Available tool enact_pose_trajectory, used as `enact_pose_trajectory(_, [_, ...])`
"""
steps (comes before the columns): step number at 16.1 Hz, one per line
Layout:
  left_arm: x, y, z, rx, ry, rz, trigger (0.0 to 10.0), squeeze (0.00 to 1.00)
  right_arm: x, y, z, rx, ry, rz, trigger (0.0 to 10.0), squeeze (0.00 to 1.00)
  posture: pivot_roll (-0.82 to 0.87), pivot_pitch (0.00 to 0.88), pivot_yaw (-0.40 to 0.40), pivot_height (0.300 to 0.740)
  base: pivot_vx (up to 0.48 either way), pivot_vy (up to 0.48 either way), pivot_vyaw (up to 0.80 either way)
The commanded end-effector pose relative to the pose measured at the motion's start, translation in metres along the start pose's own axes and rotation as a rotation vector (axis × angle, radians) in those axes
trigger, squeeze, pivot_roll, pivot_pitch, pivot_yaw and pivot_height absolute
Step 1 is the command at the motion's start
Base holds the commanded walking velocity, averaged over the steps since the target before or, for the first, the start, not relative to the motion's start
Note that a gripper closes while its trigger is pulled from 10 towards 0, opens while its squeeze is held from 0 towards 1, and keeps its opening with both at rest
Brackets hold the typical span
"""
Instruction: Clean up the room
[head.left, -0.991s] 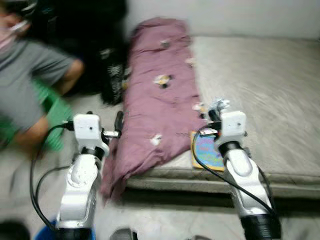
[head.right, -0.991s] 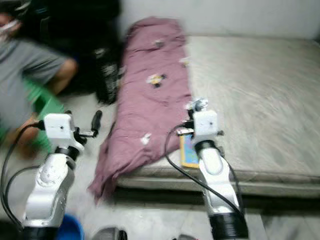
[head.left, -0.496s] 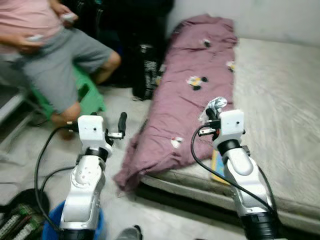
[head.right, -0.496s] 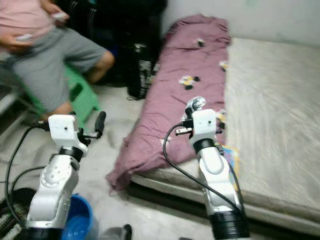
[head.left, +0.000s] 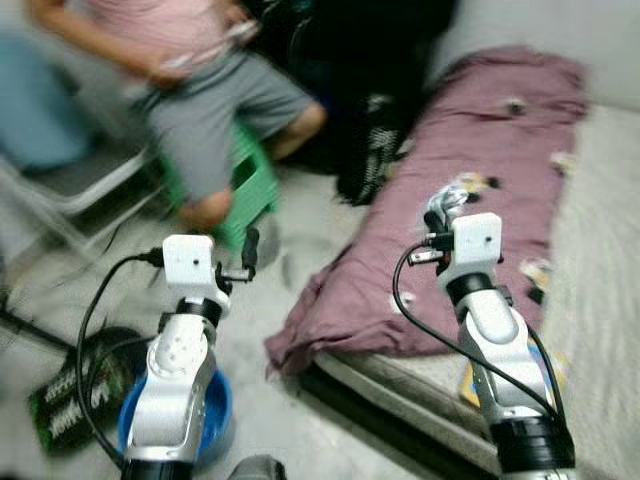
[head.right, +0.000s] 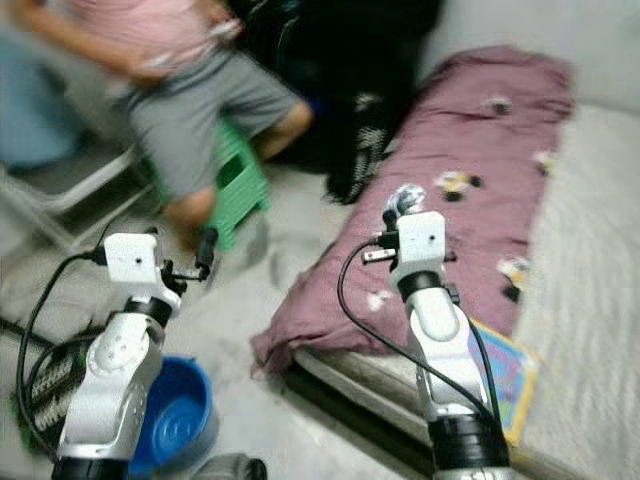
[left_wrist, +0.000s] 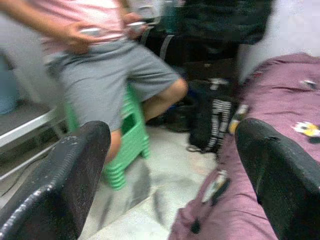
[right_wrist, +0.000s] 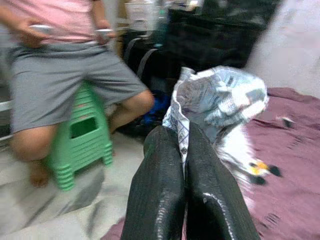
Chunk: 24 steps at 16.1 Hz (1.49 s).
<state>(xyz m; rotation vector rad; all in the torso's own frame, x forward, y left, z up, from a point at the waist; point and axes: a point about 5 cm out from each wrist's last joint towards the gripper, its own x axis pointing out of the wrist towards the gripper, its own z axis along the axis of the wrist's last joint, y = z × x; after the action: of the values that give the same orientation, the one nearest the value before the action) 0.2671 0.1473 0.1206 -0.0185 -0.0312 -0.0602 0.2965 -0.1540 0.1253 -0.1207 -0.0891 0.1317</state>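
Observation:
My right gripper (right_wrist: 182, 150) is shut on a crumpled silvery wrapper (right_wrist: 220, 97), held up above the purple blanket (head.left: 470, 230) at the bed's edge; the wrapper (head.left: 450, 195) sticks out over the wrist. My left gripper (left_wrist: 172, 165) is open and holds nothing, raised over the floor near the green stool (head.left: 245, 190). A blue bucket (head.right: 180, 420) stands on the floor under my left arm. A colourful flat book (head.right: 505, 370) lies on the mattress near its edge.
A person in a pink shirt and grey shorts (head.left: 215, 95) sits on the green stool at the left. Black bags (head.left: 375, 140) stand between the person and the bed. A dark packet (head.left: 70, 400) and cables lie on the floor at the left.
The view has swung to the left: the bed slid to the right, while the person, stool and blue bucket came further into sight. Both grippers have swung along with it, the right still shut on the wrapper.

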Motion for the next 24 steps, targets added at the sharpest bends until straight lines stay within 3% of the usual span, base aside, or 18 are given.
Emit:
enact_pose_trajectory(1, [-0.0011,0.0055,-0.0001,0.014,0.003,0.025,10.0,0.00,0.0026,0.0067,0.0038,0.012,-0.019,0.028,10.0,0.00,-0.04,0.000,0.019,0.740,0.000,0.000,0.80])
enact_pose_trajectory(18, [0.0003,0.0059,-0.0019,0.029,0.010,0.021,10.0,0.00,0.0053,0.0104,0.0050,0.014,-0.035,0.047,10.0,0.00,-0.04,0.000,0.028,0.740,0.000,0.000,0.80])
enact_pose_trajectory(24, [-0.0062,0.0117,-0.0028,0.037,0.005,0.073,10.0,0.00,0.0086,0.0164,0.0014,0.040,-0.021,0.076,10.0,0.00,0.01,0.000,-0.026,0.740,0.000,0.000,0.47])
